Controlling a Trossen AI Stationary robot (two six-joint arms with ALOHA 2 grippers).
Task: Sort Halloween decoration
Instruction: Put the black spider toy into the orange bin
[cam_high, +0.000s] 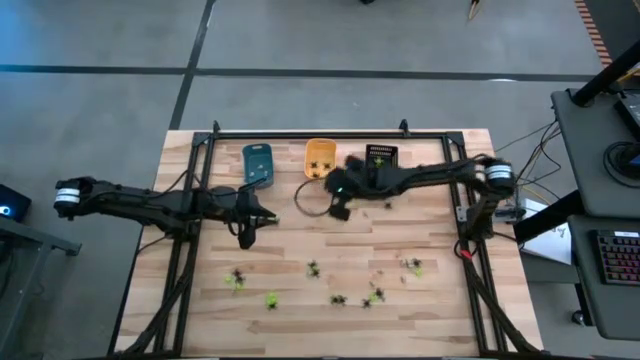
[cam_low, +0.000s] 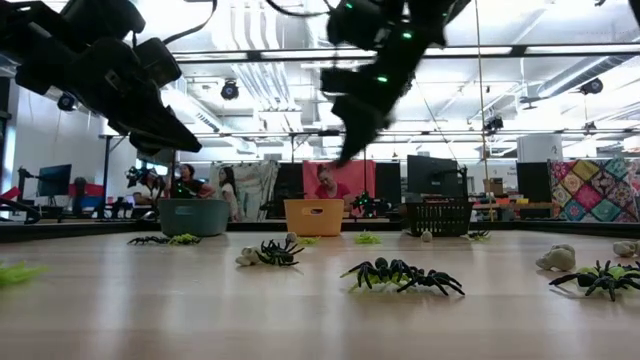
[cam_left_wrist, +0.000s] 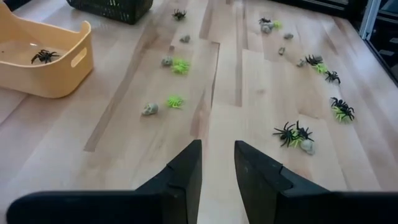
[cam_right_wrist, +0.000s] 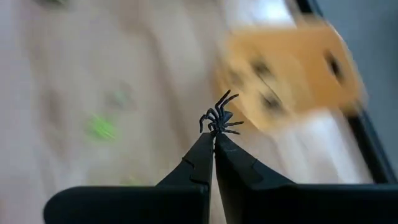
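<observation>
Tiny black, yellow-green and pale spider and skull figures (cam_high: 338, 297) lie scattered on the near half of the wooden table. Three small trays stand by the far edge: blue (cam_high: 257, 165), orange (cam_high: 319, 157) and black (cam_high: 380, 157). My right gripper (cam_right_wrist: 214, 142) hovers over the table just near the orange tray (cam_right_wrist: 292, 71), shut on one black spider (cam_right_wrist: 219, 116). My left gripper (cam_left_wrist: 217, 149) hangs open above the table's left middle (cam_high: 247, 232), touching nothing. Black spiders lie inside the orange tray. My right gripper pinches the black spider (cam_right_wrist: 216, 127) at the very tips of its two fingers, by the spider's rear end or a leg. The spider sticks out beyond the fingertips, lifted clear of the table.
A dark metal frame (cam_high: 330, 133) runs along the table's far edge and sides. Figures cluster along the near side (cam_high: 240, 280) (cam_high: 412, 266). Bare wood lies between the two grippers (cam_high: 300, 240). People sit in the room beyond the table (cam_low: 327, 185).
</observation>
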